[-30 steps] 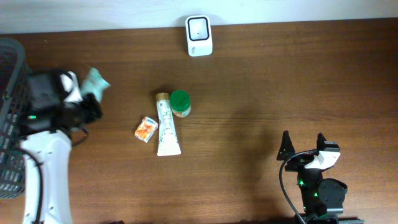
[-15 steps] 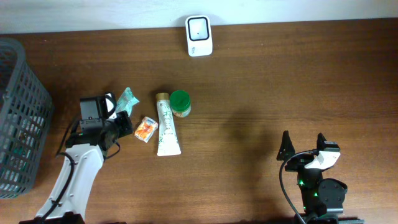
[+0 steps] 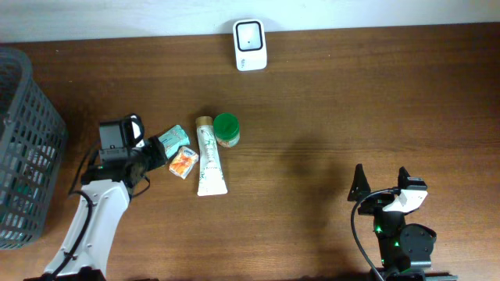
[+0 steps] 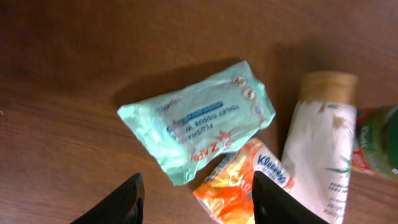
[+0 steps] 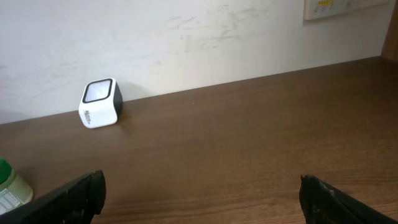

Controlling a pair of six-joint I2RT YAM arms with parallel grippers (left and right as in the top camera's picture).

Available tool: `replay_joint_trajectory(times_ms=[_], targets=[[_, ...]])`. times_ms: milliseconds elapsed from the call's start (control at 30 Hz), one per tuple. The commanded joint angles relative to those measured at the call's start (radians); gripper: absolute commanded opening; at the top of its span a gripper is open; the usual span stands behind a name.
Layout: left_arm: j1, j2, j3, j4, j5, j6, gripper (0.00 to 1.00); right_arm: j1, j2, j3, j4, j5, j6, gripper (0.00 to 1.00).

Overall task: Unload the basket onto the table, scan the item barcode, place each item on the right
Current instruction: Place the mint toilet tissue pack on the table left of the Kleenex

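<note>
Now that the mint-green wipes pack (image 3: pixel 173 140) is lying flat on the table (image 3: pixel 351 101) instead of hanging in the jaws like it was a second ago, I'd say it's been dropped off, not scanned. It's resting against the orange tissue pack (image 3: pixel 183 162), just left of the white tube (image 3: pixel 209 160) and green-lid jar (image 3: pixel 226 129), and well apart from the scanner (image 3: pixel 250 35) at the back edge, so the barcode step looks still to do. The left gripper (image 3: pixel 156 148) has popped open, fingers spread and low just short of the pack, with the arm reaching in from the basket (image 3: pixel 23 156) side. The right gripper (image 3: pixel 380 183) is parked near the front right, jaws wide apart, nothing in them
</note>
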Motion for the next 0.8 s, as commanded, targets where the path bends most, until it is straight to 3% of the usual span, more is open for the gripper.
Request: replay_joint_trajectory(times_ms=[0,267,400,500,767], targets=[[0.001,-0.056,0.147,-0.071,-0.006,0.079,0.56,-0.006,-0.006,-0.005,-0.005,0.008,0.005,0.98],[0.085,-0.064,0.582,-0.416,-0.008,0.225,0.62,-0.006,-0.006,-0.005,-0.005,0.008,0.005,0.98],[0.172,-0.065,0.770,-0.510,-0.008,0.229,0.62,-0.006,-0.006,-0.005,-0.005,0.008,0.005,0.98],[0.214,-0.065,0.830,-0.500,-0.016,0.229,0.64,-0.006,-0.006,-0.005,-0.005,0.008,0.005,0.98],[0.229,-0.061,0.831,-0.277,0.067,0.219,0.63,-0.006,-0.006,-0.005,-0.005,0.008,0.005,0.98]])
